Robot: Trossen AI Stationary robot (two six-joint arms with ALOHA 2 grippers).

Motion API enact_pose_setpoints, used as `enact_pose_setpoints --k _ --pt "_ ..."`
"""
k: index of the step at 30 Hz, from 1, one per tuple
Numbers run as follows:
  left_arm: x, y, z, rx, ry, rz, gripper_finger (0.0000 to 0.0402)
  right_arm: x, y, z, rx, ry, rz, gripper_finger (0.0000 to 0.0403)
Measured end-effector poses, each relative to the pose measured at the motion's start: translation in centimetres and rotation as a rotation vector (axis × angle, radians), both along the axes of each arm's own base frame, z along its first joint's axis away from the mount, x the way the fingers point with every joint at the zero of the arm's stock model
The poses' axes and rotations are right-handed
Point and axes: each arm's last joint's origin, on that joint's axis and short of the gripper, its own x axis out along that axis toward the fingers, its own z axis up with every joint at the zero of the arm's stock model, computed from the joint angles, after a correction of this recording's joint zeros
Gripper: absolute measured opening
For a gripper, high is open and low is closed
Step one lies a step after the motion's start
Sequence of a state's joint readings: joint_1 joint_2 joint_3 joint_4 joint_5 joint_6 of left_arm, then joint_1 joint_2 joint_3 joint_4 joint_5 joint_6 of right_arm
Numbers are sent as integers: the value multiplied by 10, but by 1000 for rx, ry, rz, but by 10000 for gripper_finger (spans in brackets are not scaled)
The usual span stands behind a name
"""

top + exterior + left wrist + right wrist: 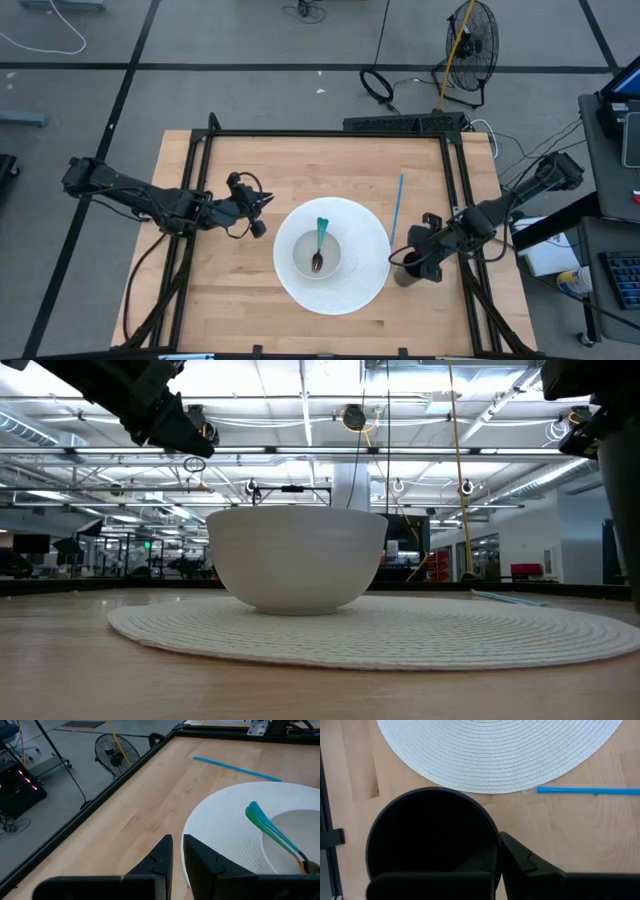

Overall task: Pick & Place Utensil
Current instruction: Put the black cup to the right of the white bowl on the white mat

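Observation:
A white bowl (300, 256) stands on a round white woven mat (366, 250) at the table's middle. Two utensils with teal-green handles lie in the bowl, their handles leaning on the far rim (270, 825). My left gripper (256, 210) hovers left of the mat, raised above the table (165, 420), slightly open and empty (177, 851). My right gripper (412, 262) is at the mat's right edge, shut on a dark cup (405, 272). My right gripper holds the dark cup by its rim (492, 830), on the far side, with one finger inside the cup and the other finger (520, 857) outside. The cup stands upright, mouth up. Whether its base is on the table, I cannot tell.
A thin blue stick (398, 205) lies flat on the wood just right of the mat, running near to far (590, 791). A black frame (320, 133) edges the table. A floor fan (470, 40) stands beyond the far edge.

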State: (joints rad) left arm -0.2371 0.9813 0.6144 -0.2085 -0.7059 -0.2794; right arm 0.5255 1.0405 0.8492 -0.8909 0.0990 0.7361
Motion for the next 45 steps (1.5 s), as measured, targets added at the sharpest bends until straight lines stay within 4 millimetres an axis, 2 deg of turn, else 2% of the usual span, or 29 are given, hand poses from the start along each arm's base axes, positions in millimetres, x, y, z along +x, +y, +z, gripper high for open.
enact_pose_setpoints --k 7,15,21,28,34,45 --pt "0 0 0 0 0 -1 51 3 0 22 2 -34 22 1" --pt "0 0 0 1 0 -1 51 10 -7 60 -1 -131 55 1" --pt "0 0 0 5 3 -4 51 13 -15 90 -30 -137 56 0" --pt "0 0 0 5 3 -3 51 31 -19 111 -91 -103 92 0" --pt "0 0 0 5 3 -3 51 57 -22 111 -137 -80 159 0" --pt "0 0 0 0 0 0 51 112 -46 79 -77 -26 264 1"
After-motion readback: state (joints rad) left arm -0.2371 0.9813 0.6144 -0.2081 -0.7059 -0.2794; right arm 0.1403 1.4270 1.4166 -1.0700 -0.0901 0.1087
